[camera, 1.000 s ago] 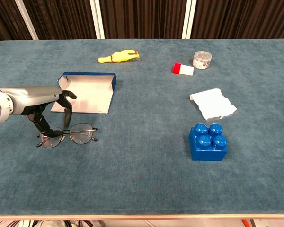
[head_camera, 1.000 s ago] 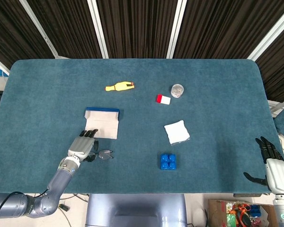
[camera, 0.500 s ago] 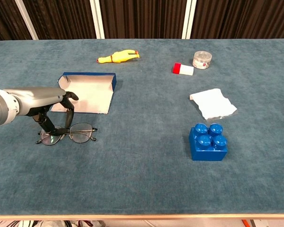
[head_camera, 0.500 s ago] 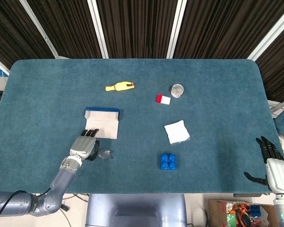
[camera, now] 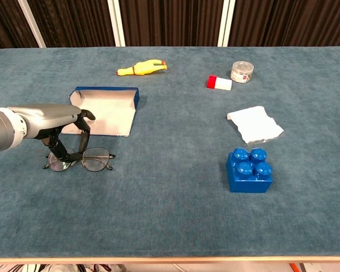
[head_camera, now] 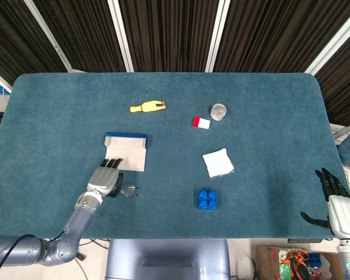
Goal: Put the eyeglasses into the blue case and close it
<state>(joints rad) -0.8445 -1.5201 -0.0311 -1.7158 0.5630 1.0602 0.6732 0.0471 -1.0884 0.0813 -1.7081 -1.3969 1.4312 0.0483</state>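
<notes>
Nearest the front edge of the table [head_camera: 58, 111], toward its left corner, the left hand [camera: 55, 120] reaches in from the left with its fingers [camera: 85, 137] curled down over the eyeglasses [camera: 81, 160]; the fingertips meet the frame at the left lens, though the chest view does not settle whether the glasses are truly pinched or only touched, so the grip cannot be told. The eyeglasses lie on the cloth with both lenses toward the front edge, just in front of the blue case [camera: 107, 109]. Off the table's front right corner, the right hand [head_camera: 338, 205] is held above table height with its fingers spread and nothing in them; it shows only in the head view. Also close to the front edge, right of centre, stands a blue building block [camera: 249, 170] with studs on top. Behind the glasses, the blue case lies open on the left half of the table, its pale lining up and its blue wall along the far side. Right of centre, behind the block, lies a crumpled white cloth [camera: 255, 124]. Farther back sit a small red-and-white block [camera: 219, 83] and, just beside it, a clear round jar [camera: 242, 72]. Toward the far edge, left of centre, lies a yellow rubber chicken [camera: 141, 68].
</notes>
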